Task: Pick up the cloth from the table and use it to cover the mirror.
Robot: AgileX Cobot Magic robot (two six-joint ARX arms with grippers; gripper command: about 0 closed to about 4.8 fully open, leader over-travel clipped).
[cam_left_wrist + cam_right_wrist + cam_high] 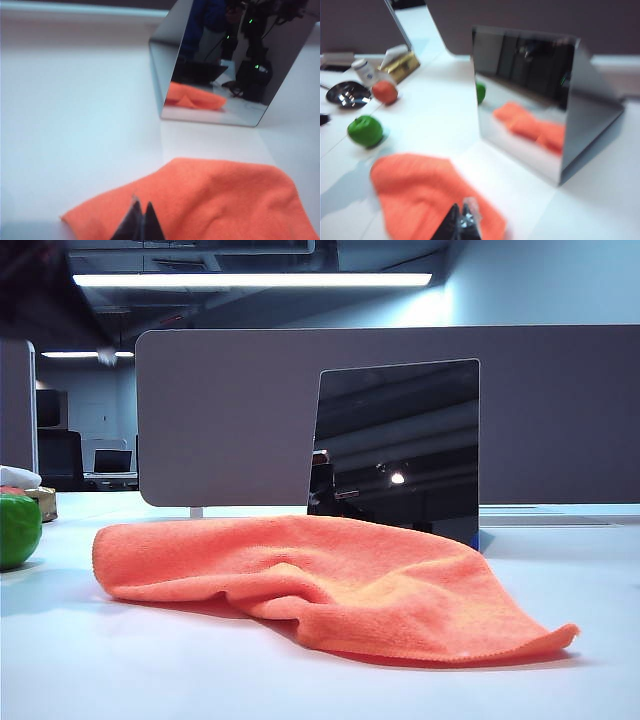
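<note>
Bright orange fuzzy microfibre cloth (330, 580) rumpled on white surface (120, 660), before upright frameless mirror (395, 445). Left end effector (140, 206) and right end effector (462, 210) both closed, empty, above cloth edge.

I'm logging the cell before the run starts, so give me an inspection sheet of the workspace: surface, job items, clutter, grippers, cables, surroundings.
Surface: white table, no spills seen.
Job's things: orange cloth lies rumpled on the table in front of the mirror, which stands upright and uncovered.
Clutter: green bell pepper, orange ball, spoon, small white bottle, gold box off to one side.
Grippers: left gripper shut, over the cloth's edge; right gripper shut, over the cloth; neither holds anything.
Cables: nothing seen on the table.
Surroundings: grey partition panel behind the mirror.
</note>
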